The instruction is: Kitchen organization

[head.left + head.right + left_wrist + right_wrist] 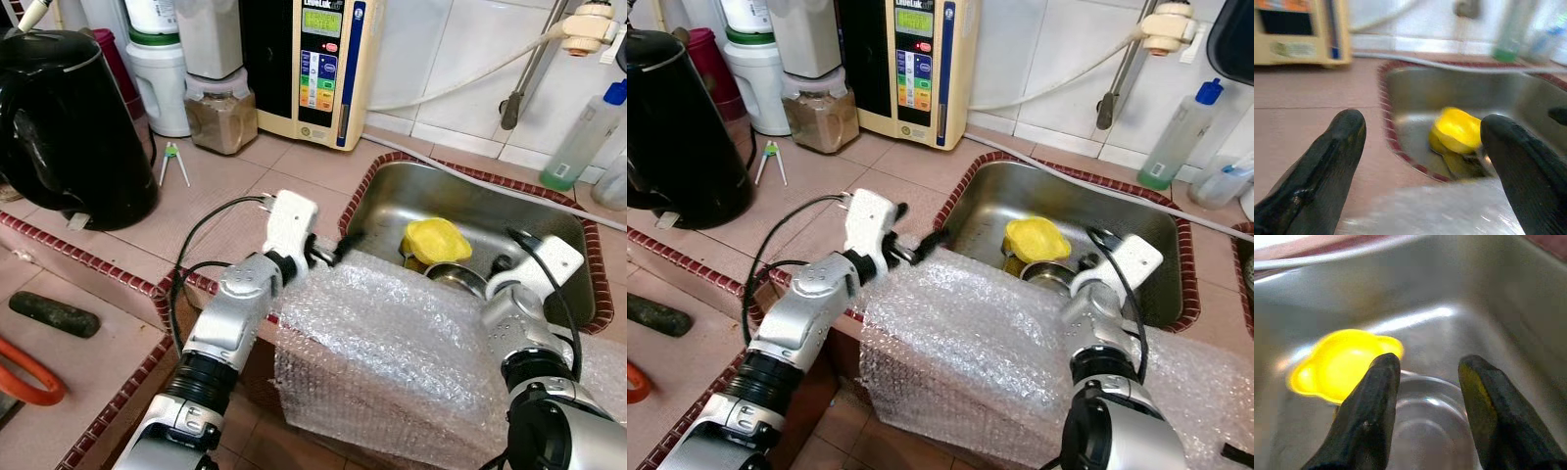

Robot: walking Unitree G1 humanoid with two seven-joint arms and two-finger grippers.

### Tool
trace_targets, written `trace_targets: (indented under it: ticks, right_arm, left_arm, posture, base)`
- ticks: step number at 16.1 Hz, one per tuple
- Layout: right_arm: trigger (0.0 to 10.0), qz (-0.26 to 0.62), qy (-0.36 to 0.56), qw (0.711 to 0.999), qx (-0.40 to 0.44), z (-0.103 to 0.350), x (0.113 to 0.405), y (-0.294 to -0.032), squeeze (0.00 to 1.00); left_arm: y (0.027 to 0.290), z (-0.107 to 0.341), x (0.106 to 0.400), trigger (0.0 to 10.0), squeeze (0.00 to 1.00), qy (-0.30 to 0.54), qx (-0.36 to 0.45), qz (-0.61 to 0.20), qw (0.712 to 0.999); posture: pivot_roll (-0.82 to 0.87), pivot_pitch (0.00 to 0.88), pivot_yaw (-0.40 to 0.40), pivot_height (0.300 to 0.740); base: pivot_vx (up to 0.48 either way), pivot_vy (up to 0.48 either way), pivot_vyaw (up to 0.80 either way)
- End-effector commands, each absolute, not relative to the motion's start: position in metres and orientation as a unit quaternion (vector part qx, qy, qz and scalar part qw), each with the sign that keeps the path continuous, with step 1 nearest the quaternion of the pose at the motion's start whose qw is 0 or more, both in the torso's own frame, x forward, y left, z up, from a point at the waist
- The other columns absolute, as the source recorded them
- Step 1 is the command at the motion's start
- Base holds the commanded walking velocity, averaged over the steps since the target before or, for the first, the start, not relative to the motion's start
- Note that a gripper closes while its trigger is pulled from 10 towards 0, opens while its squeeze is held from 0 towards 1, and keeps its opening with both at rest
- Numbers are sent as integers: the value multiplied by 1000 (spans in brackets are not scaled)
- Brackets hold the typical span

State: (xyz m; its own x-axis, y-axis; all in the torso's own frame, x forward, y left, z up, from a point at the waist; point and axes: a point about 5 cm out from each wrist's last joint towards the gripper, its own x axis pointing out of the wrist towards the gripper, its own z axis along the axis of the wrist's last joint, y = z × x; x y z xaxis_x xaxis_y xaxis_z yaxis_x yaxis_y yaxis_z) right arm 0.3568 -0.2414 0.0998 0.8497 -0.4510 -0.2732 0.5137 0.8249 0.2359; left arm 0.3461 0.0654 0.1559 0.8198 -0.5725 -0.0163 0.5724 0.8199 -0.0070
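A steel sink [392, 211] is sunk into a tiled counter [225, 181] edged with dark red tiles, and everything here sits around it. In the sink's basin lies a yellow lid [436, 240], tilted, its longer side running roughly across the basin, with a round metal bowl [458, 277] just beside it toward the front wall. A sheet of bubble wrap [392, 343] is draped over the sink's front edge and hangs down the cabinet face, its long side following that edge. The left gripper [338, 250] is at the sink's front-left corner, just above the top edge of the bubble wrap, fingers spread apart and pointing across the basin toward the yellow lid; it holds nothing. The right gripper [1427, 396] reaches down into the sink from the front, fingers apart, hovering over the metal bowl with the lid just beyond. Left of the sink, on the counter, stand a black kettle [69, 122], a jar of brown powder [220, 113] and a cream water machine [313, 64]. Behind the sink's right corner is a clear bottle with a blue cap [583, 137].
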Motion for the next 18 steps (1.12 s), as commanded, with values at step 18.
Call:
trace_targets:
  ticks: [18]
  right_arm:
    - [10000,-38,-98,991,-88,192,316,-247,1000]
  left_arm:
    - [126,167,319,10000,1000,-59,-21,-133,989]
  posture:
    - [-24,0,12,740]
  base:
    - [0,0,0]
